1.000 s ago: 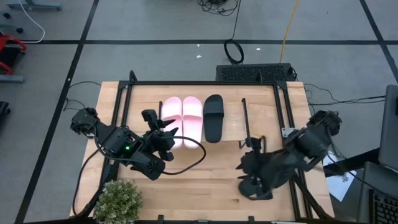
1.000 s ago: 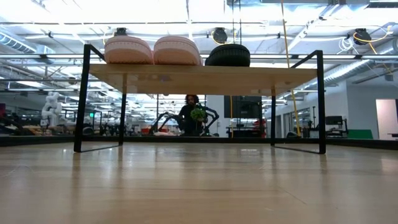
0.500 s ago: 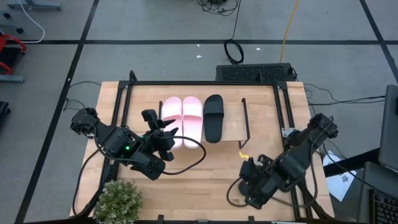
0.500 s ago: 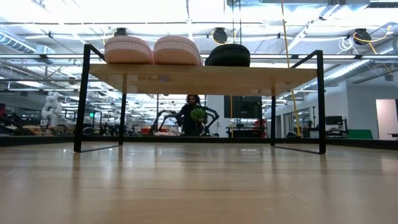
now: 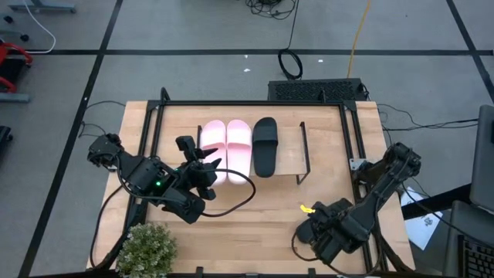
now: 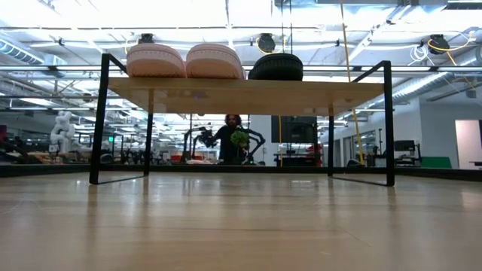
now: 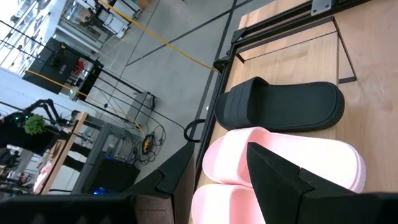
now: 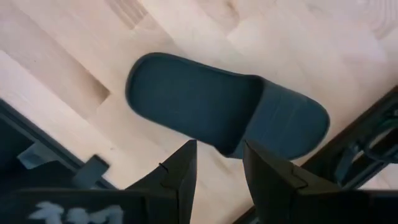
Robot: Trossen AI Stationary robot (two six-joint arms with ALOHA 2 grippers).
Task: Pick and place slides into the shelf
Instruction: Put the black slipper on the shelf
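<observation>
The shelf (image 5: 324,147) carries the pink pair (image 5: 226,147) and one black slide (image 5: 265,145) on their soles, also seen along its board in the low view as the pink pair (image 6: 184,60) and the black slide (image 6: 276,66). The other black slide (image 8: 217,106) lies sole-down on the table near its near edge; the right arm hides it in the high view. My right gripper (image 8: 219,146) hangs part open well above that slide, at the table's near right (image 5: 316,234). My left gripper (image 5: 210,164) hovers open at the pink pair's near ends (image 7: 219,149).
A potted plant (image 5: 147,249) stands at the table's near left corner. Black frame bars (image 5: 351,139) run beside the shelf on the right. The table's edge and frame (image 8: 37,155) lie close to the lone black slide. A person (image 6: 230,139) shows far behind the table.
My right gripper has travelled from beside the shelf's near right leg toward the table's near edge, ending over the lone black slide. The left arm and the slides on the shelf have stayed put.
</observation>
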